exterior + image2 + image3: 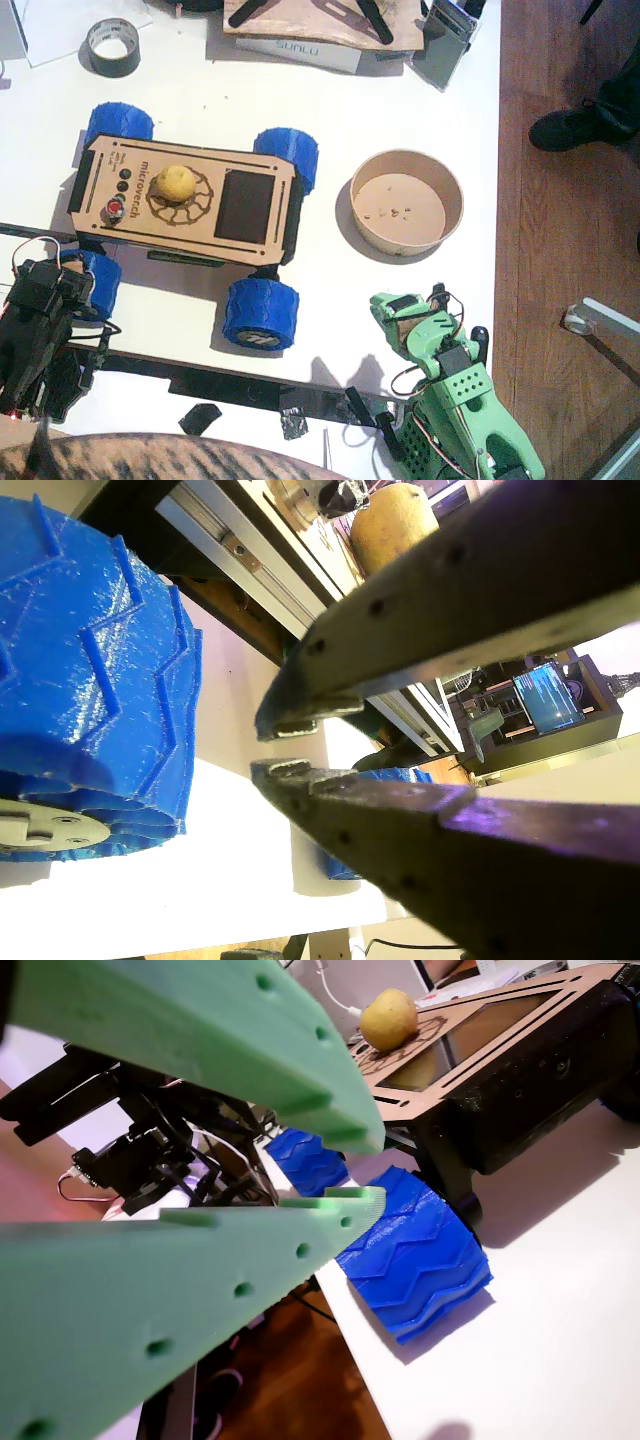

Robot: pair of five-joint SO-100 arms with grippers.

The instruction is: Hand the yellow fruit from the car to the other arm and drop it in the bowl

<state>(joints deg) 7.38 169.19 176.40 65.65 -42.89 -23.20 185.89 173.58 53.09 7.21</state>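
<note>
On the white tabletop (330,300) the car (185,195) carries the yellow fruit (177,182) in its engraved ring, the bowl (407,202) waits empty beside it, and both arms' jaws stand apart, apparently ready to grasp.

Blue-wheeled car (185,200), yellow fruit (177,182)

Black left arm (35,335), perforated green right arm (465,410), exposed wires.
</note>
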